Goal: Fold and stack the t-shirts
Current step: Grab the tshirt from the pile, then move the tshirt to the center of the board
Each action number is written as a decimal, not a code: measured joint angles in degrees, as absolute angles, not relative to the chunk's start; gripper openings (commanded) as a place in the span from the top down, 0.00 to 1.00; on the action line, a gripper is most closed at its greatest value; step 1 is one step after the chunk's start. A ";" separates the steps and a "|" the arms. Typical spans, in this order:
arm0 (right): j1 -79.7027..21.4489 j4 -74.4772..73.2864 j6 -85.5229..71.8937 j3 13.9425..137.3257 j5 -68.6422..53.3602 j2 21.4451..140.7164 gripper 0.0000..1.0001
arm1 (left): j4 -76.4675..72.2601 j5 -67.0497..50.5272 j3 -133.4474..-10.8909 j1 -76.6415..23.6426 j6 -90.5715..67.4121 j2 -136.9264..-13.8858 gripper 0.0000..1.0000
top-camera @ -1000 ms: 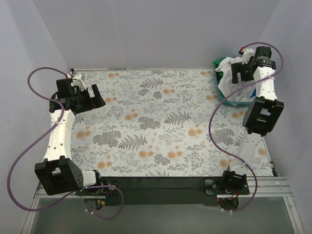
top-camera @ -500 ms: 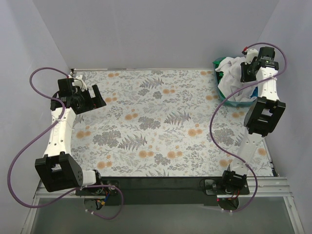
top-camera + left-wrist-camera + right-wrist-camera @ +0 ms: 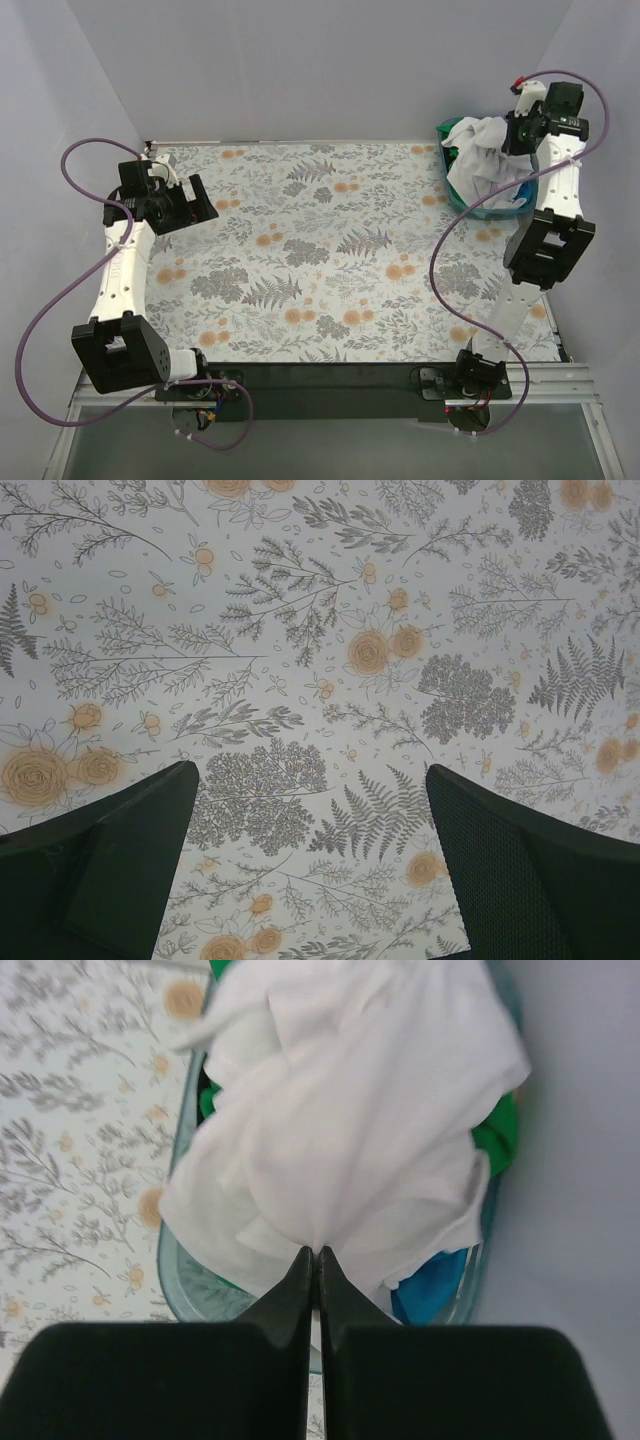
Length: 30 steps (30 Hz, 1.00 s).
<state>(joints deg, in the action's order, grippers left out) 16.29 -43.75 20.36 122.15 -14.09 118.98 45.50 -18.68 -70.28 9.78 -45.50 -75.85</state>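
A crumpled white t-shirt (image 3: 350, 1130) hangs out of a teal basket (image 3: 190, 1280) at the table's far right corner, pulled up into a peak. My right gripper (image 3: 317, 1250) is shut on a pinch of that white fabric, above the basket. In the top view the white t-shirt (image 3: 475, 150) trails down from the right gripper (image 3: 518, 128) into the basket (image 3: 500, 208). Under it lie a green t-shirt (image 3: 497, 1130) and a blue t-shirt (image 3: 430, 1290). My left gripper (image 3: 310, 810) is open over the floral cloth at the far left, holding nothing; in the top view the left gripper (image 3: 190, 200) hovers there.
The floral table cloth (image 3: 320, 250) covers the whole table. Grey walls close in the left, back and right sides, the right wall (image 3: 580, 1160) right beside the basket. Purple cables loop from both arms.
My right gripper has shut on the white t-shirt and risen straight up, drawing the fabric out of the basket. The left arm has barely moved.
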 measured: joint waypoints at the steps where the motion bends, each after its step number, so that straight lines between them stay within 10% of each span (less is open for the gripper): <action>1: 16.38 -43.86 19.86 122.83 -14.57 117.51 0.99 | 45.69 -19.11 -70.46 9.78 -45.45 -75.88 0.02; 16: 15.57 -14.09 -0.32 118.45 -36.18 78.35 0.99 | 45.87 -24.38 -74.76 9.78 -47.59 -77.36 0.02; 30: -0.21 15.03 -21.69 130.82 -38.24 88.33 0.99 | 45.56 -24.86 -74.76 9.78 -48.53 -76.47 0.02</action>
<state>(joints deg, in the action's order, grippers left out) -0.21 15.03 -21.69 130.82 -38.24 88.33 45.56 -24.86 -74.76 9.78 -48.53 -76.47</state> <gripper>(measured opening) 0.026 0.982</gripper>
